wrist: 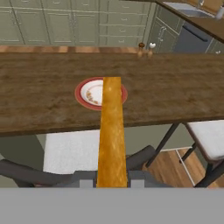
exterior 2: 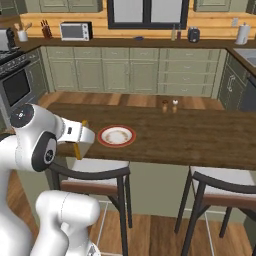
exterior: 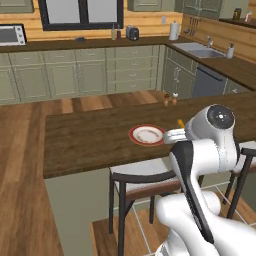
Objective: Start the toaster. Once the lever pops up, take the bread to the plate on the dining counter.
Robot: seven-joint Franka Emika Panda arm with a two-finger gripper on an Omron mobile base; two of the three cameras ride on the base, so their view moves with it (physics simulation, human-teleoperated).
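My gripper (wrist: 112, 183) is shut on the bread (wrist: 112, 131), a tan slice seen edge-on and reaching toward the plate. The hand hovers over a stool at the near edge of the dining counter (wrist: 43, 96), short of the plate. The red-rimmed white plate (exterior: 146, 135) (exterior 2: 116, 136) (wrist: 90, 93) lies on the dark wooden top with nothing on it. From the right base, the bread (exterior 2: 77, 148) pokes out above and below the hand (exterior 2: 80, 136). The toaster (exterior: 132, 33) (exterior 2: 193, 34) stands far off on the back worktop. Its lever is too small to make out.
Two stools (exterior 2: 95, 172) (exterior 2: 225, 187) are tucked under the counter's near edge. Two small shakers (exterior: 170, 100) (exterior 2: 170, 105) stand at its far edge. A toaster oven (exterior 2: 75, 31) and a sink (exterior: 197, 49) are on the rear worktops.
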